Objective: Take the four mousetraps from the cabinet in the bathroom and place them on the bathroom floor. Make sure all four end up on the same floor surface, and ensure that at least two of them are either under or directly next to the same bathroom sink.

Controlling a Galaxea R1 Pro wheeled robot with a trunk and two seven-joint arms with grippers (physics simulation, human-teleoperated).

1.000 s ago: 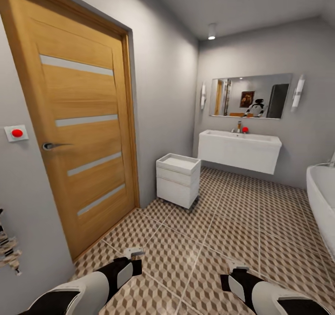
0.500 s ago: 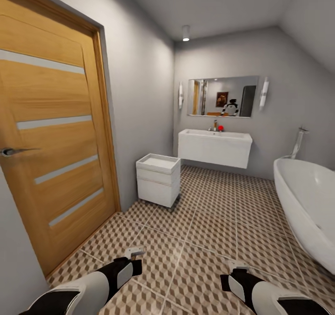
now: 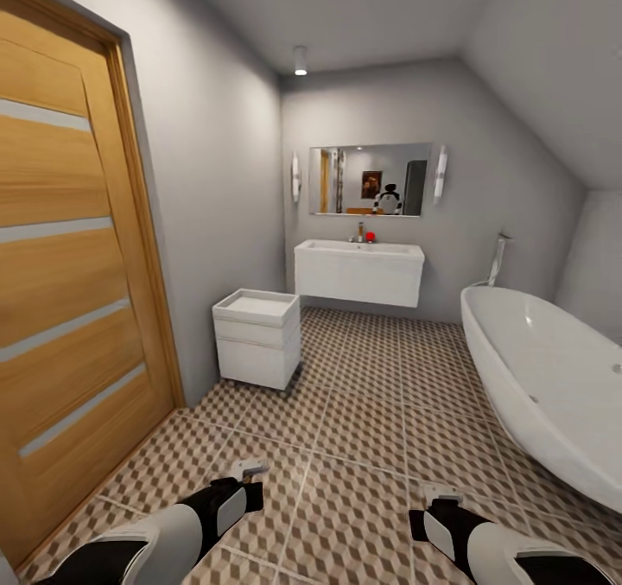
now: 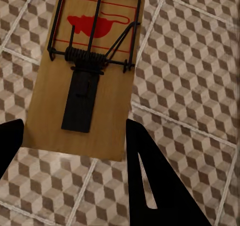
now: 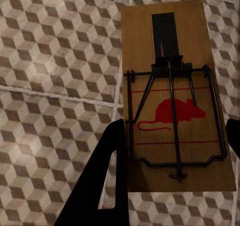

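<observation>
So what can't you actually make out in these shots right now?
- Head view: both grippers, left and right, sit too small to show any mousetrap.
- Left wrist view: the mousetrap runs past the picture's edge, its far end cut off.
- Right wrist view: one fingertip is cut by the frame.
- Head view: the bathtub leaves the frame.
- Objects on the sink are too small.

no readable text, red mouse emblem on mousetraps [image 4: 85, 65]

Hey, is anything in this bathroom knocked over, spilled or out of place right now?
Nothing stands out. The sink, bathtub and white drawer unit sit upright, and the tiled floor shows no spill. Each tool holds a mousetrap flat between its fingers.
</observation>
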